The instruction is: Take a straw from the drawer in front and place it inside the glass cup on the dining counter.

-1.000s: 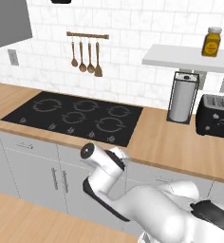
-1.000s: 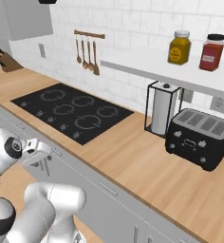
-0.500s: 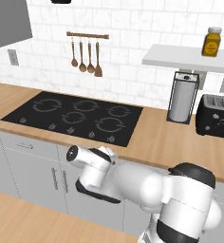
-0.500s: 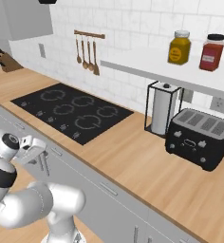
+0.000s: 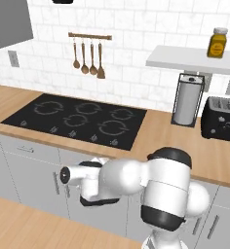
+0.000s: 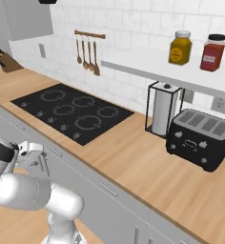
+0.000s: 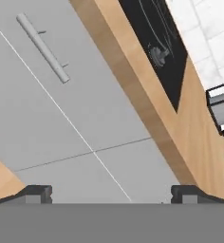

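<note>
risk: pincer (image 7: pixel 111 192) faces grey cabinet fronts, handle (image 7: pixel 42 47) sits off at 10 o'clock in hand view, not between the tips; closing from here would catch nothing
risk 2: cannot tell if that bar belongs to the drawer (image 7: pixel 42 109) or a door; pulling the wrong front wastes the move
risk 3: hand is rolled, so handle runs diagonal; a misaligned grip could slip off the bar
arm: folded low in front of the base, elbow bulging mid-frame, forearm reaching toward 9 o'clock in left base view, hand level with the cabinet fronts below the desk (image 5: pixel 156 133) edge
pincer: released, tips wide apart, grasping nothing, near the fronts, not touching
straw: not visible, judged inside the shut drawer
cooktop (image 5: pixel 78 119): on desk above the fronts
step: approach to handle, early in task
</note>
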Available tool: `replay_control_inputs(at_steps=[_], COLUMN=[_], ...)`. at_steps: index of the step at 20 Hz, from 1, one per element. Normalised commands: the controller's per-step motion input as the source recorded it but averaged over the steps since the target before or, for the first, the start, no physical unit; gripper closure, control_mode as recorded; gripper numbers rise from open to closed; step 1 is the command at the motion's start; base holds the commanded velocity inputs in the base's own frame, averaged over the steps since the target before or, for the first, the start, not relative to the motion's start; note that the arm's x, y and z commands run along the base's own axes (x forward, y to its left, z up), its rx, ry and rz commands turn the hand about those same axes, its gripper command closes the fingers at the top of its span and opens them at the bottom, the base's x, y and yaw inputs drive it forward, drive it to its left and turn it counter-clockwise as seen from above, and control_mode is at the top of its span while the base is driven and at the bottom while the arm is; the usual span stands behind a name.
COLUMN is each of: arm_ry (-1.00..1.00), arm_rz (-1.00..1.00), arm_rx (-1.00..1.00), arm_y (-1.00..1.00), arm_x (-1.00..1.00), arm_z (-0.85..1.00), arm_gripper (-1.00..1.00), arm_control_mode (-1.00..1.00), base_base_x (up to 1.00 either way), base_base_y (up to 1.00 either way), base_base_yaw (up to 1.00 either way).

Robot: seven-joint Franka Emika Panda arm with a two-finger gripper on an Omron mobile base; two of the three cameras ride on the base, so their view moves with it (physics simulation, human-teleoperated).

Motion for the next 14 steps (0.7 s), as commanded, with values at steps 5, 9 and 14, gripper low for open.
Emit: replay_control_inputs(at_steps=[5, 9, 14], arm_ry=[-0.25, -0.21, -0.08], arm_rz=[0.04, 0.06, 0.06], arm_rx=[0.00, 0.00, -0.02], arm_y=[0.01, 0.00, 0.00], arm_x=[0.32, 0.38, 0.34], arm_z=[0.00, -0.01, -0.20], arm_gripper=[-1.00, -1.00, -1.00], arm_control_mode=[-1.00, -1.00, -1.00], base_base_x=[0.00, 0.00, 0.00], base_base_y=[0.00, 0.00, 0.00], base_base_yaw=[0.00, 0.00, 0.00])
